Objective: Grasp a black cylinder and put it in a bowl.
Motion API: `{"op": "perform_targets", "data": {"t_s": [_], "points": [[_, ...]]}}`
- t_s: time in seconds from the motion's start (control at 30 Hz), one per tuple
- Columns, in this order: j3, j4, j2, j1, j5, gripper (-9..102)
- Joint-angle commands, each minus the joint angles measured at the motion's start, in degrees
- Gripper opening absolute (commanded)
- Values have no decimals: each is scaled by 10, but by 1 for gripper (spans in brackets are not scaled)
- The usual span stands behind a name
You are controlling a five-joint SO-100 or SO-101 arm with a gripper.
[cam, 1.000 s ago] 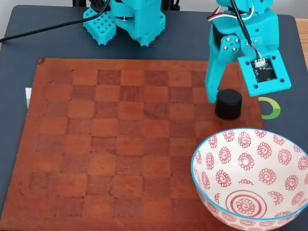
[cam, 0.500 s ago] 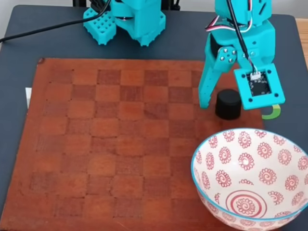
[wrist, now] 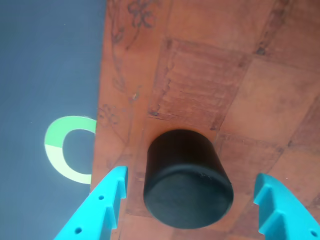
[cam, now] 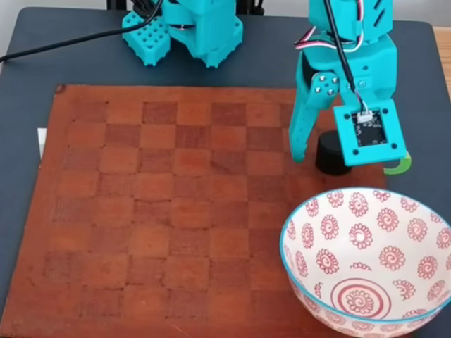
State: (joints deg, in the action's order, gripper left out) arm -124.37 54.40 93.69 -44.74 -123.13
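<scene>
The black cylinder [cam: 326,153] stands upright near the right edge of the brown checkered board [cam: 176,197], just behind the bowl. My teal gripper [cam: 328,160] hangs over it, open. Its camera mount hides the cylinder's right part in the fixed view. In the wrist view the cylinder [wrist: 187,175] sits between the two teal fingers [wrist: 107,200], with a clear gap on each side. The gripper [wrist: 191,177] touches nothing there. The white bowl [cam: 331,225], with red spiral flowers and a blue rim, stands at the front right with nothing inside.
A small green ring [cam: 402,166] lies flat on the dark table just right of the board, also seen as the green ring [wrist: 62,150] in the wrist view. The arm's teal base [cam: 190,28] stands behind the board. Most of the board's squares are bare.
The gripper has come down and shifted slightly left, so its fingers now straddle the cylinder. Its camera mount now covers more of the cylinder and the green ring. The cylinder has not moved.
</scene>
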Motion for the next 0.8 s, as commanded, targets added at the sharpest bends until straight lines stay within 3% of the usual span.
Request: {"op": "perform_targets", "data": {"t_s": [0.0, 0.4, 0.6, 0.77], "points": [[9, 3, 3, 5, -4, 18], [12, 11, 7, 4, -5, 11], [54, 120, 60, 5, -26, 11], [58, 156, 108, 5, -42, 11]]}}
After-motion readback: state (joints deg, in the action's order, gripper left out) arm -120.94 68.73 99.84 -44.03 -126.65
